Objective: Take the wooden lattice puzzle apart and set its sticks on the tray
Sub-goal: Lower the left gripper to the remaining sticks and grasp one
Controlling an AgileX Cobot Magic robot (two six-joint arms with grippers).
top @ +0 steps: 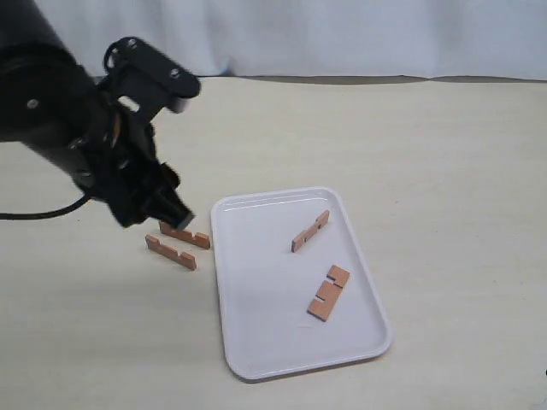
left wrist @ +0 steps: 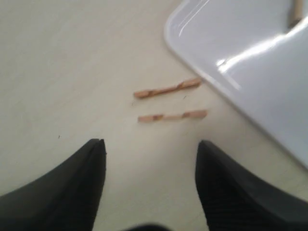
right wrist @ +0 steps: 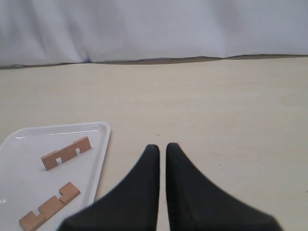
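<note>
No assembled lattice puzzle shows; only four loose reddish-brown notched sticks. Two sticks lie side by side on the table just left of the white tray. The left wrist view shows them as one stick and another beside the tray's corner. Two more sticks lie apart on the tray. My left gripper hovers open over the table pair, holding nothing. My right gripper is shut and empty, off the tray's side, out of the exterior view.
A white cloth backdrop runs along the table's far edge. The left arm's black body and its cable fill the upper left. Bare beige table stretches to the right of the tray.
</note>
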